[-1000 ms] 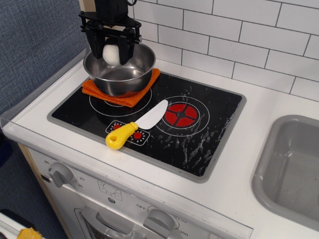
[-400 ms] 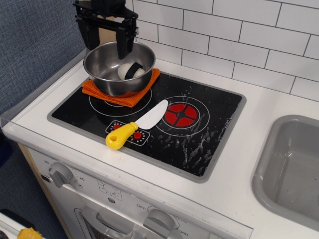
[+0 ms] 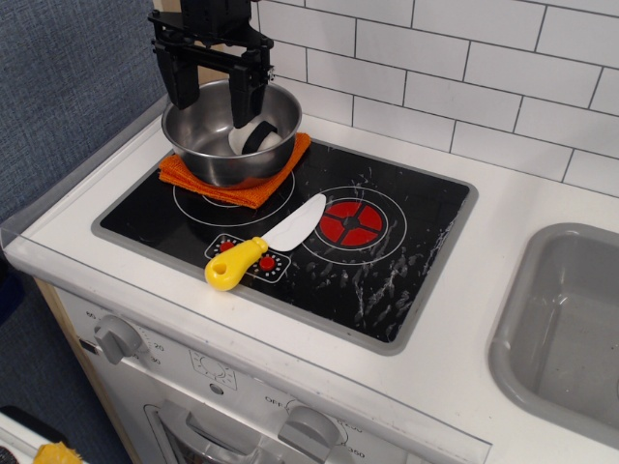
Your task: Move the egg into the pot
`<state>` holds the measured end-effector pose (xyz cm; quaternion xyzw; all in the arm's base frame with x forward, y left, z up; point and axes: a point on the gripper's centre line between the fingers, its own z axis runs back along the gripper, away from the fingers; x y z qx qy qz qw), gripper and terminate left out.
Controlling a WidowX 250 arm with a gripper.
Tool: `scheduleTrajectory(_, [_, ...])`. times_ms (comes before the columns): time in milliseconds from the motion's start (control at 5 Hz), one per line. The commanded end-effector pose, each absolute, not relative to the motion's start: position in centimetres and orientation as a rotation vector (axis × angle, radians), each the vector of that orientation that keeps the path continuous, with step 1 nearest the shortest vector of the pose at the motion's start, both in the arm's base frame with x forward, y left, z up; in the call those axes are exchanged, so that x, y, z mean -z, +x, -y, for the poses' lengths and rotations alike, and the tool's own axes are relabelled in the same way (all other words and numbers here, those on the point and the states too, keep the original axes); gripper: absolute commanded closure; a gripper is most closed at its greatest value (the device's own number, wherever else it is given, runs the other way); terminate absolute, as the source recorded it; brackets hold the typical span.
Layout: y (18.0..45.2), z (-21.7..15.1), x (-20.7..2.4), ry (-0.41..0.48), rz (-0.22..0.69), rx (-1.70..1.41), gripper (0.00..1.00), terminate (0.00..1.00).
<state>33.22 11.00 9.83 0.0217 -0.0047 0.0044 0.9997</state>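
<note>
The shiny steel pot (image 3: 208,147) stands on an orange cloth (image 3: 184,176) at the back left of the black cooktop. The off-white egg (image 3: 254,138) with its black band lies inside the pot, against its right wall. My black gripper (image 3: 213,97) hangs over the pot with its two fingers spread wide apart, open and empty. Its right finger (image 3: 244,97) stands just above and left of the egg and hides a little of it.
A white toy knife with a yellow handle (image 3: 232,264) lies at the middle of the cooktop (image 3: 387,261). A grey sink basin (image 3: 542,290) is at the right. A white tiled wall (image 3: 435,68) runs behind. Stove knobs (image 3: 118,338) sit at the front.
Earlier the gripper held the egg above the pot. It opened and the egg dropped into the pot, coming to rest against the right wall. The gripper has since dipped slightly.
</note>
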Motion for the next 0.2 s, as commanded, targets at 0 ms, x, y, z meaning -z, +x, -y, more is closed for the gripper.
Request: scheduleTrajectory(0, [33.48,-11.22,-12.52,0.07,0.079,-0.006,0.0,1.0])
